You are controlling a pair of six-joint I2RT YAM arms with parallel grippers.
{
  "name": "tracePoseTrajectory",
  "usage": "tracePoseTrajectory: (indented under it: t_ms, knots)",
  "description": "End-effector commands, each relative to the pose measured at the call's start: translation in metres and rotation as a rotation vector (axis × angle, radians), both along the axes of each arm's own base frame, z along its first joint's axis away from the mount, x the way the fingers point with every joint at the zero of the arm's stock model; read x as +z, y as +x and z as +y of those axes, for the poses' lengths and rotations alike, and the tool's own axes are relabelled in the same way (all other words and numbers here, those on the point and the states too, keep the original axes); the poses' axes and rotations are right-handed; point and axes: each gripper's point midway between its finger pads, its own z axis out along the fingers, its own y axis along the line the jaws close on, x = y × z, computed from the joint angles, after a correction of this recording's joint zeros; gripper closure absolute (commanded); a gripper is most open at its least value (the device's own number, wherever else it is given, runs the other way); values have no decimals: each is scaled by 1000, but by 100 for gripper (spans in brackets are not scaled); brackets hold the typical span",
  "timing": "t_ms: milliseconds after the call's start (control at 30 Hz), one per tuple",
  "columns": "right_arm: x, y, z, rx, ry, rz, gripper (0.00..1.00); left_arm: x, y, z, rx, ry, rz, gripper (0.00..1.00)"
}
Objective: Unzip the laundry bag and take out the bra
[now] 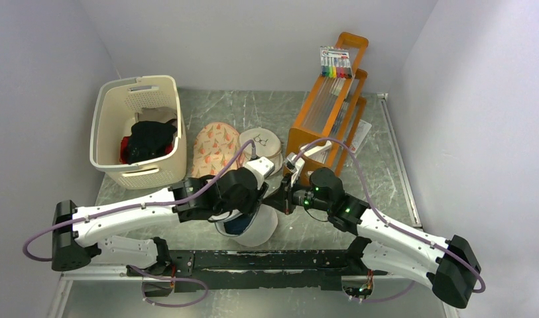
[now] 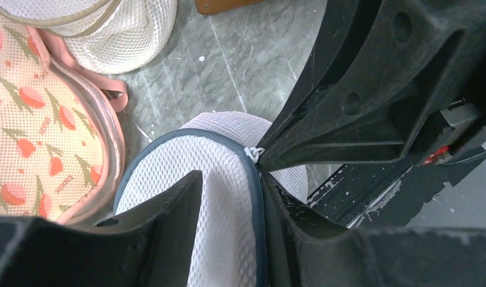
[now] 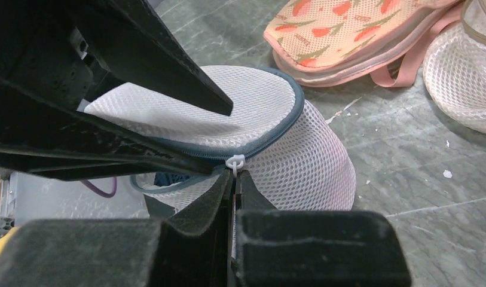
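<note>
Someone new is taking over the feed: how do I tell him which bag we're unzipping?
At the near middle of the table, the left gripper and right gripper meet over the laundry bag, a white mesh drum. Unlike the peach tulip-print bag and beige glasses-print bag behind it, it has a dark blue-grey zipper rim, and the right gripper pinches its white zipper pull.
</note>
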Motion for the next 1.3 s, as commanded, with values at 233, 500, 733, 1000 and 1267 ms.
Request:
tracePoseTrajectory:
  t_ms: [233,500,733,1000,1267]
  knots:
    - [0,7,-2,-30,5,-45,100,34,1,7,-12,-46,-46,90]
    - [-25,31,-21,-220,-92,7,100,94,-12,31,-34,-301,-132,93]
    - [-15,29,-20,-206,-64,-14,100,77,-7,51,57,-302,-135,87]
    - [3,10,-3,-42,4,-60,100,38,-5,29,10,-95,-56,55]
    - [6,-1,3,30,18,-53,100,16,5,-3,-53,19,-60,48]
